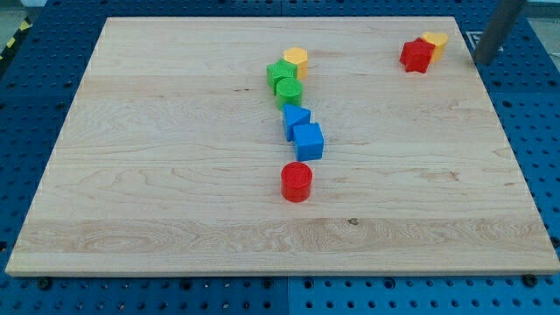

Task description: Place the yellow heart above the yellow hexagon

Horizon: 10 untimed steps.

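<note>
Off the wooden board's top-right corner, my tip (no claw) hasn't started, next nudging the yellow heart block toward the yellow hexagon block.

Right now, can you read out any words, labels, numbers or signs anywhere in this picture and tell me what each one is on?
None: no readable text, number or brand shows anywhere.
The pale wooden board is bare grain.
The coloured plastic blocks, such as the red cylinder and blue cube, carry no marks.
The blue perforated table has only holes and a partly hidden black-and-white marker tag.
The yellow-and-black striped strip at the view's top left is a pattern, not writing.
</note>
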### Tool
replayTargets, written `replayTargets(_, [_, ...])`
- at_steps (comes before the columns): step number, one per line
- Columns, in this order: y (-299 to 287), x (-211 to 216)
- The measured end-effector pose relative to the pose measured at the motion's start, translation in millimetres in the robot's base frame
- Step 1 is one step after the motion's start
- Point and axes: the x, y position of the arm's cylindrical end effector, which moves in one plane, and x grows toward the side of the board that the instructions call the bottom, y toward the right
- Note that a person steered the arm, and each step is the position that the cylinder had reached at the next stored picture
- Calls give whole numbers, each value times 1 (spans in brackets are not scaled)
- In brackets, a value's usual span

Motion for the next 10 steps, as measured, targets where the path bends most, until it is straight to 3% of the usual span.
replayTargets(1, [-26,-20])
replayTargets(5, [-31,0])
replayTargets(7, [-64,0])
replayTargets(10, [-108,-34])
